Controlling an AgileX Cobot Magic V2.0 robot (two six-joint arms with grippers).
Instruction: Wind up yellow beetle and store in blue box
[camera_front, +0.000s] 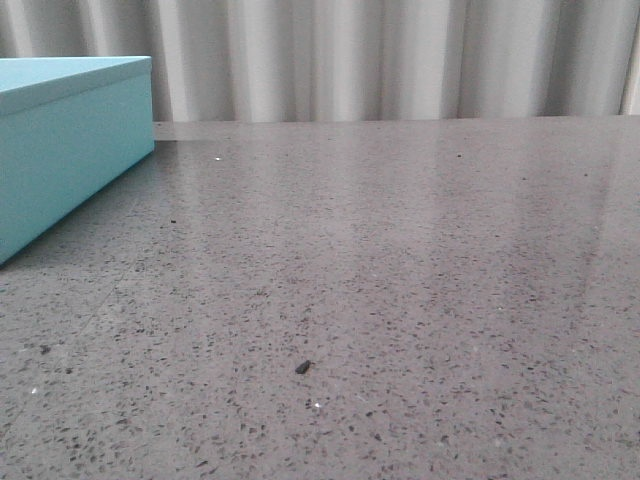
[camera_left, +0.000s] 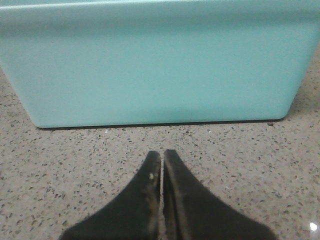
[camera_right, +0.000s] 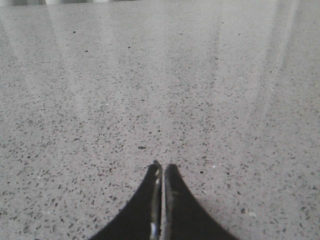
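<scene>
While the grey speckled worktop (camera_front: 400, 280) fills nearly the whole front view, pale pleated curtains (camera_front: 400, 60) hang along its far edge. Surface is glossy, faint streaks of reflected light on the right side.

Next biggest: the blue box (camera_front: 70, 140), far left of the worktop on the robot's left side, cut off by the frame edge. Matte turquoise, rounded corners, lid closed on top w/ a visible lip line. It sits flat on the worktop, thin dark shadow under its base. In the left wrist view the blue box (camera_left: 155, 65) stands right ahead of the left hand (camera_left: 162, 155), its long side facing the cam, near but not touching; a strip of bare worktop between them.

Left hand: two dark fingers (camera_left: 145, 200) pressed together, only a hairline seam between, nothing held. It's low over the worktop.

Right hand (camera_right: 162, 167): same story, dark fingers (camera_right: 185, 210) together, nothing between them, only speckled worktop ahead of it.

Yellow beetle: can't see it in any of the 3 views, so can't say where it is.

Smallest: a dark crumb-like speck (camera_front: 303, 367) near the front-middle of the worktop, and a tiny white fleck (camera_front: 218, 158) farther back near the box.
</scene>
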